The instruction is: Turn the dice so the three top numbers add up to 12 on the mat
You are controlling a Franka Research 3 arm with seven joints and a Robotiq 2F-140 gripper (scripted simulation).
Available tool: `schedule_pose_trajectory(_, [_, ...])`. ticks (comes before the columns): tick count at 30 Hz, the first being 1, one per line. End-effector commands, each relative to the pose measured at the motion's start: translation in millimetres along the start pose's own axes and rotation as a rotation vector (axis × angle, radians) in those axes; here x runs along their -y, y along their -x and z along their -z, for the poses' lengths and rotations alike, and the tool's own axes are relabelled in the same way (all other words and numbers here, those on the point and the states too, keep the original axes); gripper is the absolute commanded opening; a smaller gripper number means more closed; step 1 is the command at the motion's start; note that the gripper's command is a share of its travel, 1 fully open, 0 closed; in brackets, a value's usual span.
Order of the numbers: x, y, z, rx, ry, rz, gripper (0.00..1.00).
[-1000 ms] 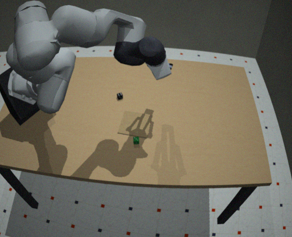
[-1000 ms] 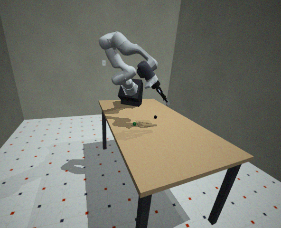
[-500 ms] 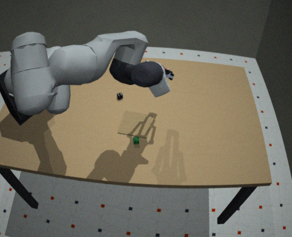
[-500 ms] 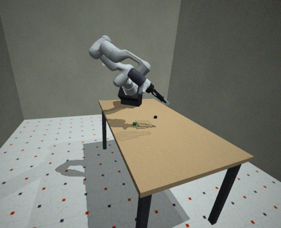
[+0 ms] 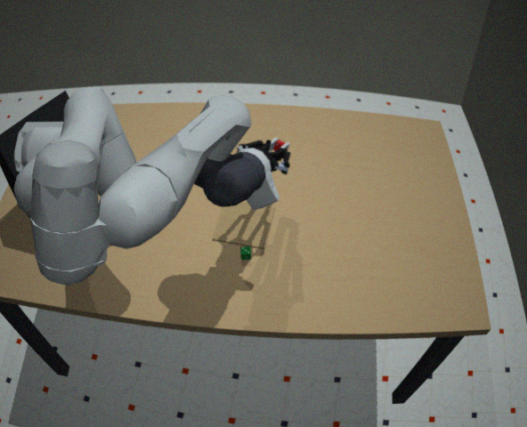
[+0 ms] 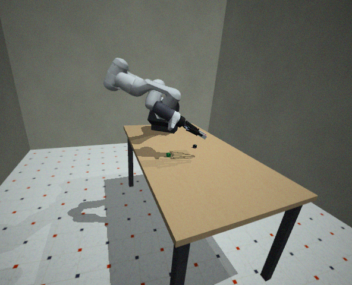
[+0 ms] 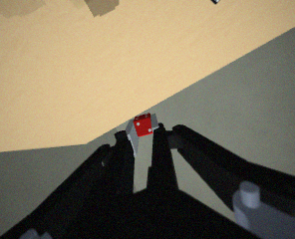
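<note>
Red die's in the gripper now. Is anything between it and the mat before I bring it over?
Nothing visible blocks the way. The gripper holds the red die in the air, above and beyond the mat. The green die sits at the mat's opposite edge. The black die lies on the table, clear of the mat.
</note>
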State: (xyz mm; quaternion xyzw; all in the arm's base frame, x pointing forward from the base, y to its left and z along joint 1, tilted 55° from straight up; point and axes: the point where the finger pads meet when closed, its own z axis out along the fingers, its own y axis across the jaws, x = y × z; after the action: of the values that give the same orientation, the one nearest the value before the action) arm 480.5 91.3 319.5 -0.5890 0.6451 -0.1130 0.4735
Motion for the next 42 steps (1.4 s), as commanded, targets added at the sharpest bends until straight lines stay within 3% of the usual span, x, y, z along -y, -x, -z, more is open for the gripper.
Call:
schedule_pose_trajectory(1, [14, -4, 3.0, 0.052, -0.078, 0.143, 0.13])
schedule_pose_trajectory(7, [-34, -52, -14.3, 0.028, -0.055, 0.133, 0.13])
schedule_pose_trajectory(13, [-60, -70, -20.6, 0.007, -0.031, 0.133, 0.13])
schedule_pose_trajectory(28, [-62, -75, -23.1, 0.005, -0.028, 0.133, 0.13])
schedule_pose_trajectory(42, [-58, -107, -41.2, 0.005, -0.028, 0.133, 0.13])
